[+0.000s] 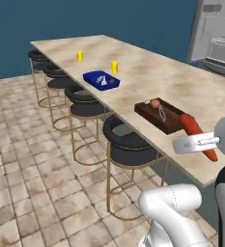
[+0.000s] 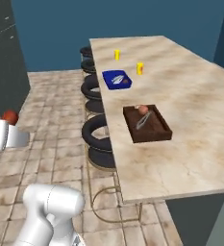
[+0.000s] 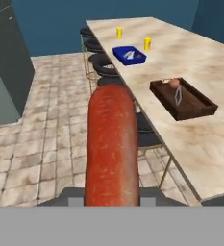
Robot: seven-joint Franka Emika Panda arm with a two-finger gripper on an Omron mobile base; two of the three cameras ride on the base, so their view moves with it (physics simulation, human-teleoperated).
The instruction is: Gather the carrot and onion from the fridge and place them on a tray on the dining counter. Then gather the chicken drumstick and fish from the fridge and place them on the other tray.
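Carrot (image 3: 112,144) is clamped lengthwise in the gripper (image 1: 193,143), held off the counter edge short of the brown tray (image 2: 147,124); a long overhang could be clipped on the tray wall or the counter (image 2: 190,96) rim and knocked loose.

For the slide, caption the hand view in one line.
Gripper shut on the carrot, carried toward the dining counter where the brown tray and blue tray sit.
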